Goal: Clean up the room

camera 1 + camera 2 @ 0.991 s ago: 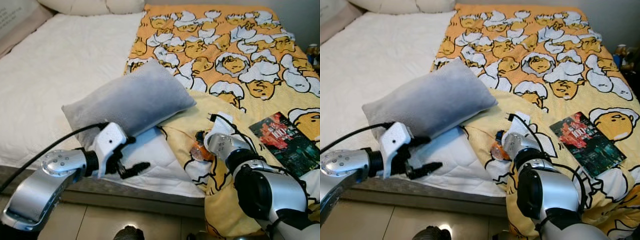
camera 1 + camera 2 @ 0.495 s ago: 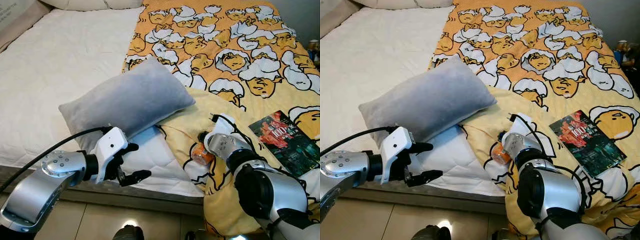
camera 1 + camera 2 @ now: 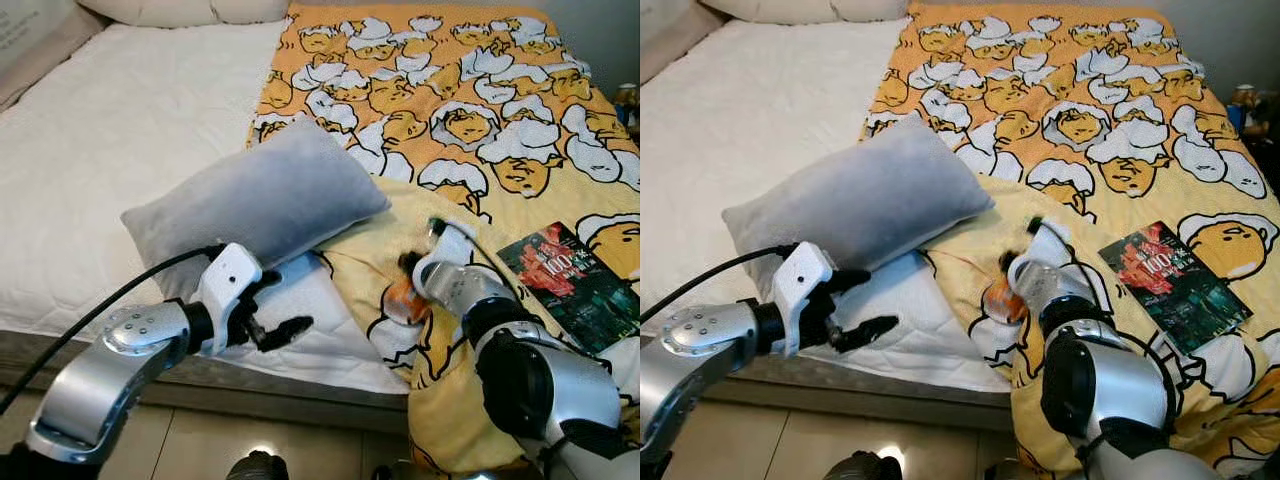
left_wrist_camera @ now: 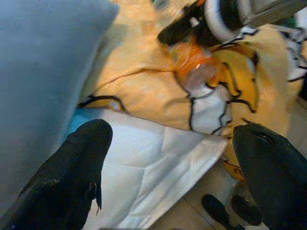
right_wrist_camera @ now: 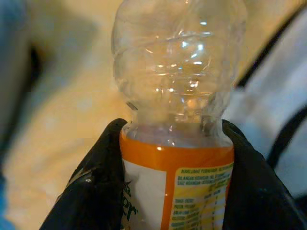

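Right pincer [image 5: 175, 191] grasps 1 bottle [image 5: 177, 110]; left pincer [image 3: 265, 310] released; 1 pillow [image 3: 260, 200].

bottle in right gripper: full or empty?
Looks empty. In the right wrist view the clear plastic bottle with the orange label, held between the right gripper's black fingers, shows see-through walls and no liquid line.

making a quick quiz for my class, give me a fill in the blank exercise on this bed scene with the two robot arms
1. The right pincer is shut on a clear plastic bottle with an ______ label.
2. The soft grey rectangular pillow lies partly on the white quilted ______.
3. The left pincer hovers with its fingers ______, holding nothing.
4. The dark glossy book lies on the yellow cartoon-print ______.

Missing words: orange; mattress; open; blanket
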